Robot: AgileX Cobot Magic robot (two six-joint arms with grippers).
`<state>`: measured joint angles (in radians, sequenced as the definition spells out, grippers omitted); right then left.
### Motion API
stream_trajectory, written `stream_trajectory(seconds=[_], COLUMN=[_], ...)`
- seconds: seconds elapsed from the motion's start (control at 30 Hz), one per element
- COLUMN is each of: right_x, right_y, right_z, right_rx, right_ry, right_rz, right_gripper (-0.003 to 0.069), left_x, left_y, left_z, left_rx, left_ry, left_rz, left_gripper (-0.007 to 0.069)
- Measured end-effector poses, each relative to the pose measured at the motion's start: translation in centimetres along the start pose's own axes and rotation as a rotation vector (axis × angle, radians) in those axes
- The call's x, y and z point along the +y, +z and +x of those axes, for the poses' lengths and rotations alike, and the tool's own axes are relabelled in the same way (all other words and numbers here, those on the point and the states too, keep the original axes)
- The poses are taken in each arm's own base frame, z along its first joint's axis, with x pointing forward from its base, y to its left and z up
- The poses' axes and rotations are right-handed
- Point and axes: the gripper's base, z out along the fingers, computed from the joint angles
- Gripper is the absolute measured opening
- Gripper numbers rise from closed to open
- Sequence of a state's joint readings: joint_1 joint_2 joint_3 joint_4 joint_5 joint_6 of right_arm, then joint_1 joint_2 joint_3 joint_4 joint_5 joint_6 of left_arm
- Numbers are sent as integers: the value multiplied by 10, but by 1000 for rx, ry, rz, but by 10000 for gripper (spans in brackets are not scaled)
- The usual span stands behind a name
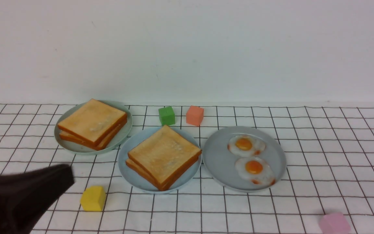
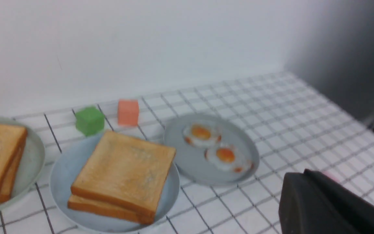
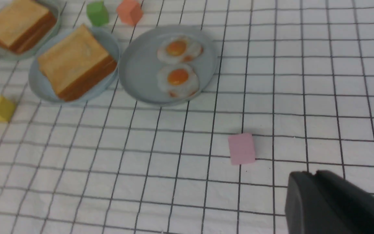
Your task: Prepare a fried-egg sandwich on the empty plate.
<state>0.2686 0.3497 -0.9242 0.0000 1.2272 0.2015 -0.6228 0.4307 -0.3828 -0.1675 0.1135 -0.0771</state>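
Observation:
The sky-blue plate (image 1: 131, 172) in the middle of the cloth holds two golden-brown toast slices (image 1: 163, 155) stacked one on the other. No egg shows between them. It also shows in the left wrist view (image 2: 60, 175) and in the right wrist view (image 3: 41, 87). Two fried eggs (image 1: 250, 159) with orange yolks lie on the grey plate (image 1: 218, 159) to its right. My left gripper (image 1: 67, 171) is shut and empty, raised at the front left, apart from the plates. Its tips show in the left wrist view (image 2: 299, 174). My right gripper (image 3: 307, 175) is shut and empty over bare cloth.
A pale grey-green plate (image 1: 76, 148) at the back left holds a stack of toast (image 1: 93, 123). A green cube (image 1: 167, 115) and an orange cube (image 1: 194, 115) stand behind the plates. A yellow cube (image 1: 93, 198) and a pink cube (image 1: 334, 223) lie near the front.

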Motion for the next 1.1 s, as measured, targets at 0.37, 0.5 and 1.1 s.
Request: stream_trajectory(seconds=[0.37, 0.5, 1.1], right_x=[-9, -8, -28], right_y=[38, 64, 126], right_z=[37, 41, 103], right_rx=[-210, -322, -285], right_ry=[99, 136, 130], right_rz=[-40, -99, 42], right_gripper=[61, 65, -5], left_x=[11, 14, 15], left_y=[-19, -18, -19], left_z=[44, 56, 68], left_rx=[-42, 19, 144], left_ry=[-2, -3, -3], left_rz=[1, -8, -17], left_gripper=[-13, -13, -13])
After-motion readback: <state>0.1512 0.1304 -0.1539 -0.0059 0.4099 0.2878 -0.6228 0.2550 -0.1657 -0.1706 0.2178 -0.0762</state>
